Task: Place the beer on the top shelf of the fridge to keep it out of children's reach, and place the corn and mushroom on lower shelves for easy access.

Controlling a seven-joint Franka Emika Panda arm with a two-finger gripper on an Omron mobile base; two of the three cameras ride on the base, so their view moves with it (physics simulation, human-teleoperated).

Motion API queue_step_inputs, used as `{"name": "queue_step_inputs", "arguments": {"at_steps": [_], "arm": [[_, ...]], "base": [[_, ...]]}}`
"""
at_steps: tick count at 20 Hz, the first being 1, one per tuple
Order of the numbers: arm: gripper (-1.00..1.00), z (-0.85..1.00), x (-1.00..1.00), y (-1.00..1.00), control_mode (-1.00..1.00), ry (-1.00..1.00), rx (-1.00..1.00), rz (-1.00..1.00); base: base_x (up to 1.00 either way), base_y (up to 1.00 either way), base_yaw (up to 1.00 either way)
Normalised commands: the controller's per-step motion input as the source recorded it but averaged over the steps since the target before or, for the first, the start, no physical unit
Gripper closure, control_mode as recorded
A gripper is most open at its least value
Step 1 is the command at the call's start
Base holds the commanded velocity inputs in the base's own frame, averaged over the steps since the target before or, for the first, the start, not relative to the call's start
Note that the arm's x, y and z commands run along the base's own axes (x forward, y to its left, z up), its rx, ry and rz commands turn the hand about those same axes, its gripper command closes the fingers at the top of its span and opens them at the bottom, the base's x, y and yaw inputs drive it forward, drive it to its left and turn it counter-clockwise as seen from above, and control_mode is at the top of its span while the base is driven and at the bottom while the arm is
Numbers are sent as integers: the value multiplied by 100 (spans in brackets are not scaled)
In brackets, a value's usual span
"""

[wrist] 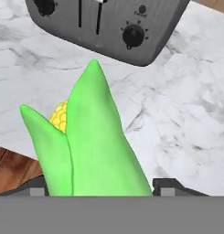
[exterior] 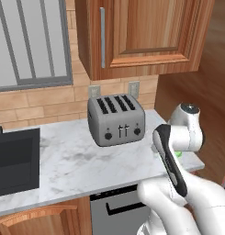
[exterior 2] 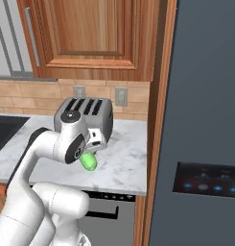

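Corn (wrist: 93,146) gripped in the end effector (wrist: 99,189), husk running straight out along the hand's line of sight, tapered tip leading, a patch of yellow kernels peeking between two green leaves. Dark finger tips seated on either side of the ear's base, clenched onto it. From the right base view, green end of the ear (exterior 2: 88,162) poking out below the wrist, lifted clear of the marble tabletop (exterior 2: 123,163), hanging over its front right area, just ahead of the toaster (exterior 2: 85,115). From the left base view, only a sliver of green (exterior: 178,153) beside the arm near the tabletop's right edge.

Fridge (exterior 2: 200,120) standing immediately right of the tabletop, door shut, blue-lit control panel (exterior 2: 207,180) facing out; shelves hidden behind it, so no telling which lower shelf is free. Beer and mushroom not to be placed from these frames.

Probably mid-carry of the corn. Key relation for the coming move: fridge lying to the right of the held ear, while the ear's long axis points forward and down toward the toaster and the tabletop's back edge. Swing to the right and a re-aim of that axis toward the fridge opening likely needed, and the door apparently needing opening first. Risk: tip brushing the toaster or the wooden panel (exterior 2: 159,120) between tabletop and fridge during the swing.
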Motion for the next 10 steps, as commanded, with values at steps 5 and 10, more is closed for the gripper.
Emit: {"name": "queue_step_inputs", "arguments": {"at_steps": [5,10], "arm": [[100,98,-31,33,-100,-27,-1,14],[100,95,-28,28,-100,-17,-2,10]], "base": [[0,0,0],[0,0,0]]}}
